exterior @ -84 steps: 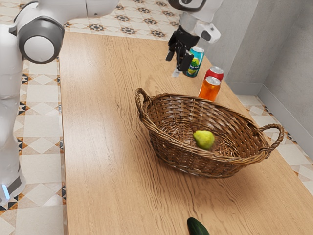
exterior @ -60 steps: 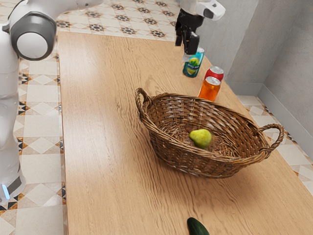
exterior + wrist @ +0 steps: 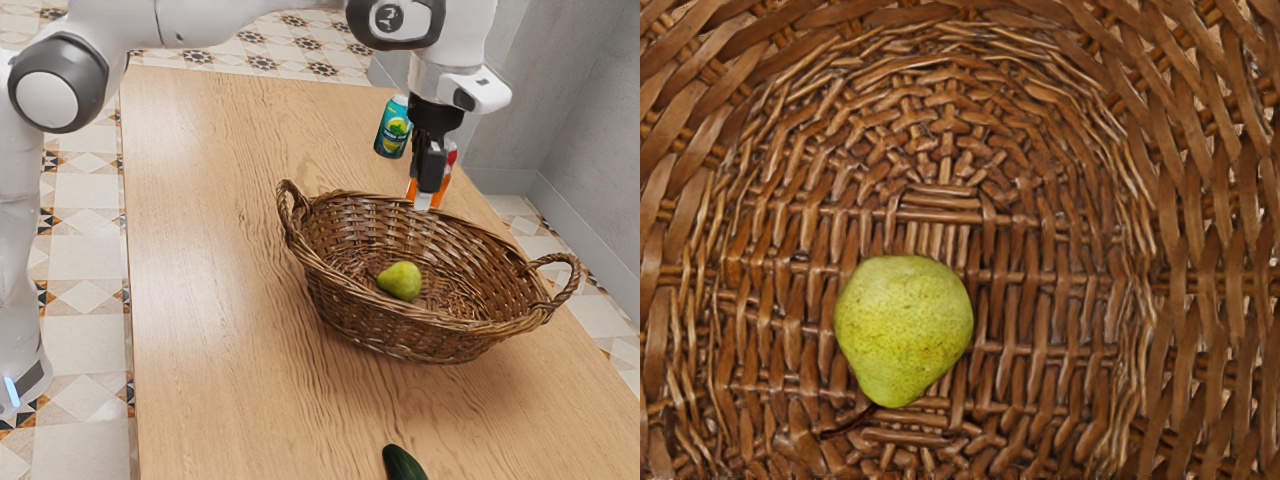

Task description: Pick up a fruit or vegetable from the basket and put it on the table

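Reach step, I'd say. Pear in basket, 6-7 o'clock of claw in exterior view. Claw open or closed: can't tell. Next: centre over pear, descend.

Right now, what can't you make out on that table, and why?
- Most of the orange can and red can: exterior view, behind my gripper.
- The rest of the dark green vegetable: exterior view, cut off by the lower edge.
- Small print on the teal can: exterior view, too small.
- The pear's underside: wrist view, hidden by the pear itself.
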You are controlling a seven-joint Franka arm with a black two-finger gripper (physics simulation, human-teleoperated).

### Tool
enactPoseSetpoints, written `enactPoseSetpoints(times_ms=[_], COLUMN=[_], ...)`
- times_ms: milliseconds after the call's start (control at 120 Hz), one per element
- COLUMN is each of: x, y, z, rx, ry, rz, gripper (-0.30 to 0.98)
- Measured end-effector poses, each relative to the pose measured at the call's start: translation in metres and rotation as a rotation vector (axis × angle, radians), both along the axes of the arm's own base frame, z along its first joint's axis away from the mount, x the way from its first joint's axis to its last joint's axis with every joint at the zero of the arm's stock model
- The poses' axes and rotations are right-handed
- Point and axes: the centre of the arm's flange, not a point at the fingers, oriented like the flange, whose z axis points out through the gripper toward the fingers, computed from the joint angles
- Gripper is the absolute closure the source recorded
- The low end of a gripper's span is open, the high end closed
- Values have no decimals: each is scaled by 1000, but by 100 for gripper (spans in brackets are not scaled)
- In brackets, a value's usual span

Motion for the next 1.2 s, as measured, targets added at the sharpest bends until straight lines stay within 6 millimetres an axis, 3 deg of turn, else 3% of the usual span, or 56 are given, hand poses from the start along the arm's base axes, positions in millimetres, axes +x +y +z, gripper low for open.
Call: enactPoseSetpoints(times_ms=[133, 192, 300, 1200], x=[13, 18, 29, 62], y=[3, 13, 26, 13], z=[-59, -81, -103, -191], rx=[17, 19, 14, -1], ry=[73, 97, 110, 144], rz=[9, 29, 52, 23], gripper=[0, 0, 0, 0])
